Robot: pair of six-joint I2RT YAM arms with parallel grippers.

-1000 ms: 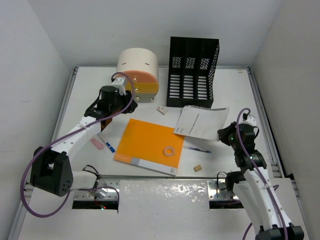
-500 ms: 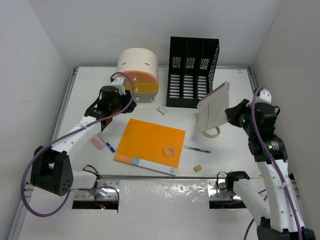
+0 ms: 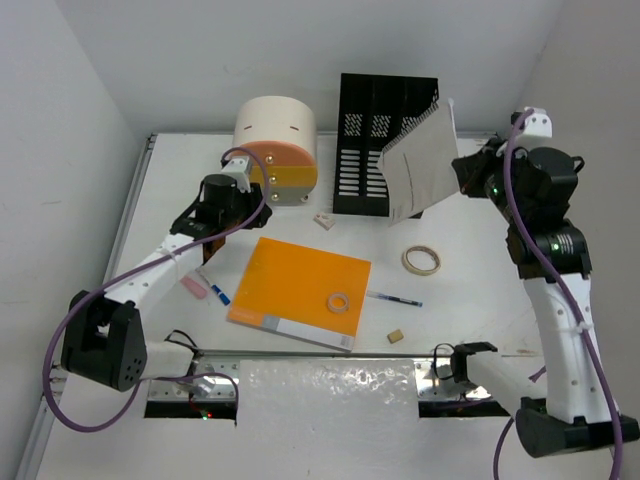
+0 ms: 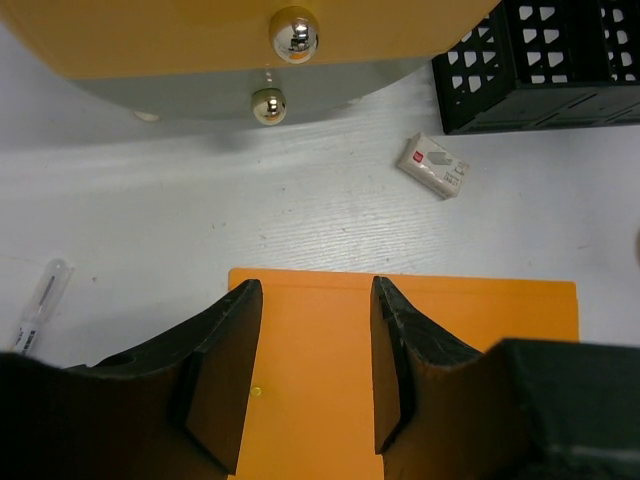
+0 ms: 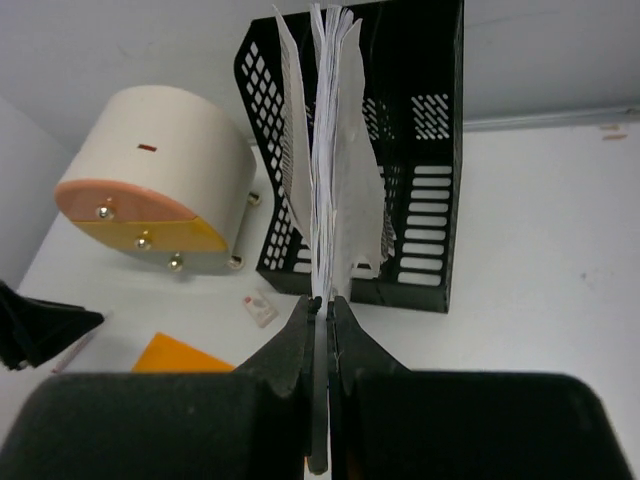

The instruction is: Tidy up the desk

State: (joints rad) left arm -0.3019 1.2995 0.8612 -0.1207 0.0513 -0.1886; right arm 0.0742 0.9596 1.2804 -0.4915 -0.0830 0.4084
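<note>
Over on the left, the left gripper (image 4: 312, 300) hangs low over the far edge of the orange folder (image 3: 300, 290). Its jaws are parted and hold nothing, and the round drawer unit (image 3: 275, 145) sits just beyond. The folder lies flat on the white desk (image 3: 480, 300), which spreads beneath both arms. Further right, a black file rack (image 3: 385, 130) stands at the back. In front of it the right gripper (image 5: 322, 305) is pinched tight on the bottom edge of a paper notebook (image 3: 415, 165), held clear of the desk with its pages fanning upward.
</note>
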